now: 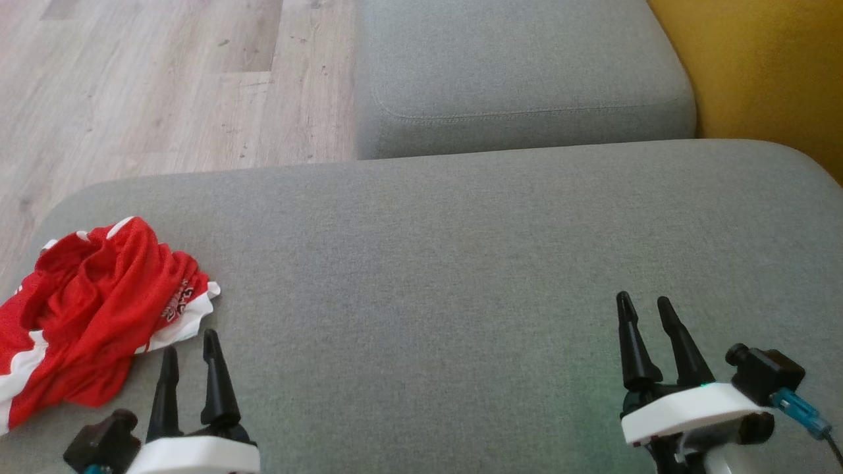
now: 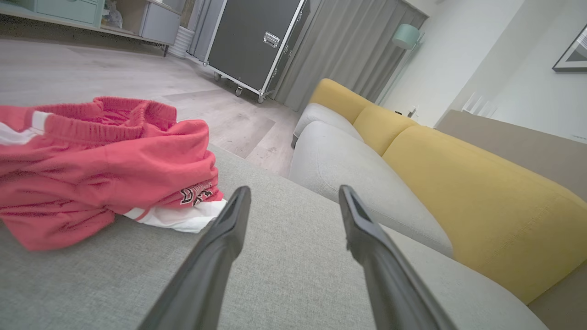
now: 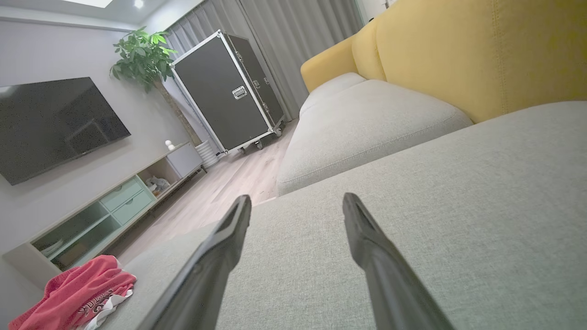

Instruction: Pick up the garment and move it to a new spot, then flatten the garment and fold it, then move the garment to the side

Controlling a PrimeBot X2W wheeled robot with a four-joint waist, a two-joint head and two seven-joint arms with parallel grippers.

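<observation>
over at the left end of the grey cushion, the red shorts lie bunched, long side slanting near-left to far-right, white hem toward the middle. left gripper sits just beside that hem, right gripper well apart, both pointing forward, fingers spread wide, empty.

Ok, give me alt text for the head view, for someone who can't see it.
A crumpled red and white garment lies at the left edge of a grey sofa cushion, close beside the open left gripper. The open right gripper is at the lower right, over bare cushion.
</observation>
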